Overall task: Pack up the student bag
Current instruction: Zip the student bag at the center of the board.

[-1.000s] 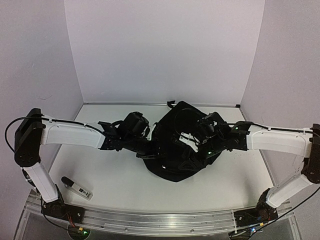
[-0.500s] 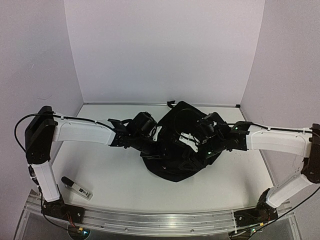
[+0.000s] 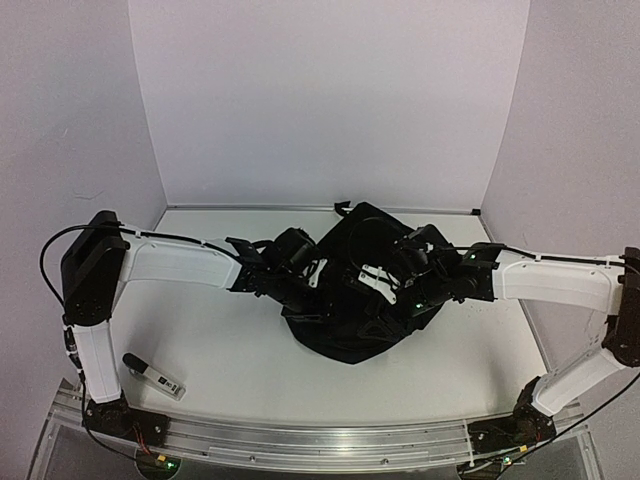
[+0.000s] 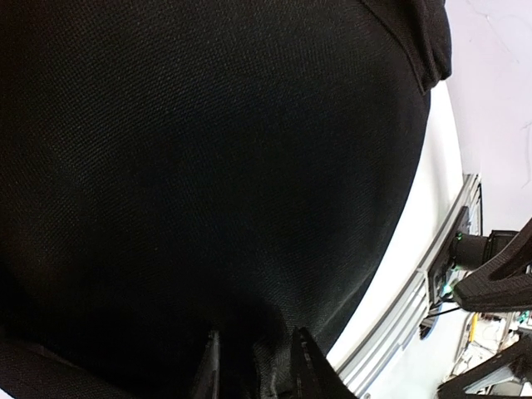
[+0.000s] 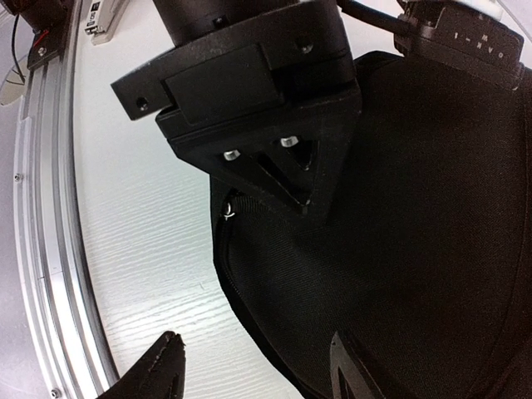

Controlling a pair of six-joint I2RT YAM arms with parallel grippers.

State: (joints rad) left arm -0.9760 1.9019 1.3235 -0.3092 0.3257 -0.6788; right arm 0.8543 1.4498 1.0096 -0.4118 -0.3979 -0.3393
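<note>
The student bag (image 3: 350, 320) is a soft black backpack slumped in the middle of the table, with its top loop (image 3: 343, 207) at the far side. My left gripper (image 3: 312, 291) presses into the bag's left flank. Black fabric (image 4: 216, 166) fills the left wrist view, and the left gripper (image 4: 256, 372) has its jaws a little apart with a fold of fabric rising between them. My right gripper (image 3: 372, 284) hovers open over the bag's middle. In its own view the right gripper (image 5: 259, 366) straddles the bag's zippered edge (image 5: 229, 274), one finger over the table, one over the fabric.
A small white object with a black cap (image 3: 153, 375) lies near the front left corner. White walls close the table on three sides. The metal rail (image 3: 320, 440) runs along the near edge. The left gripper's black body (image 5: 249, 91) hangs close above the right gripper.
My left arm has reached to the right, bringing its gripper a little further over the bag's left flank, and its jaws have parted a little. The right arm has not moved.
</note>
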